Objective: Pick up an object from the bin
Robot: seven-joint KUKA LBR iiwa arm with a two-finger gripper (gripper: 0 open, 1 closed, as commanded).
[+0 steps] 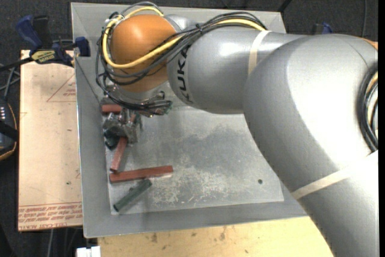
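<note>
My gripper point(120, 129) hangs under the orange cover at the bin's left side, low over a small cluster of things. A short red-brown stick point(118, 155) lies slanted right below its fingertips, its upper end at the fingers. A small black piece point(111, 141) sits just left of that end. Another red-brown piece point(110, 108) pokes out to the left from under the gripper's body. Nothing shows between the fingers.
A longer red-brown bar point(141, 174) lies near the bin's front left, with a dark green stick point(132, 195) just in front of it. The arm covers the bin's back and right. The bin's left wall runs close beside the gripper.
</note>
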